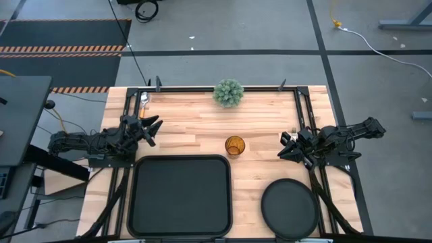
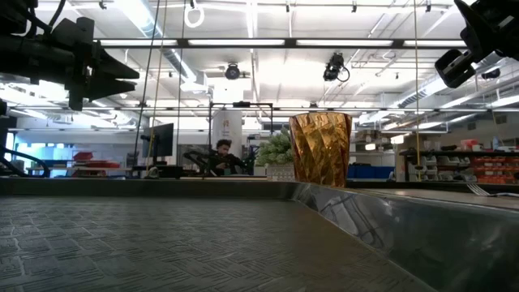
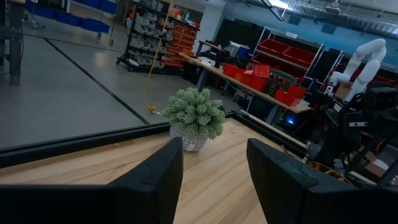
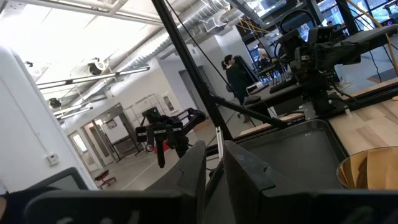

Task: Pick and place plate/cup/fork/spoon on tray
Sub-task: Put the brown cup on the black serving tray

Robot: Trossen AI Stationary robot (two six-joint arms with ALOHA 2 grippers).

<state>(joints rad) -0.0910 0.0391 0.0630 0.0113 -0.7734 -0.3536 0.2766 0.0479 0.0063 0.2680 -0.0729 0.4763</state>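
Note:
The black rectangular tray (image 1: 182, 196) lies at the near edge, left of centre, and fills the foreground of the low view (image 2: 162, 243). The round black plate (image 1: 290, 208) lies flat to its right. The amber cup (image 1: 234, 145) (image 2: 321, 148) stands upright on the wood just beyond the tray's far right corner. The spoon (image 1: 144, 100) lies at the far left corner. Fork tines (image 2: 478, 190) show at the right, near my right arm. My left gripper (image 1: 153, 128) hovers open at the left. My right gripper (image 1: 283, 146) hovers at the right with a narrow gap, holding nothing.
A small potted plant (image 1: 229, 92) (image 3: 194, 118) stands at the middle of the far edge. Black rails (image 1: 304, 115) run along the table's sides. Bare wood lies between the cup and the plant. A person sits far behind the table (image 2: 220, 156).

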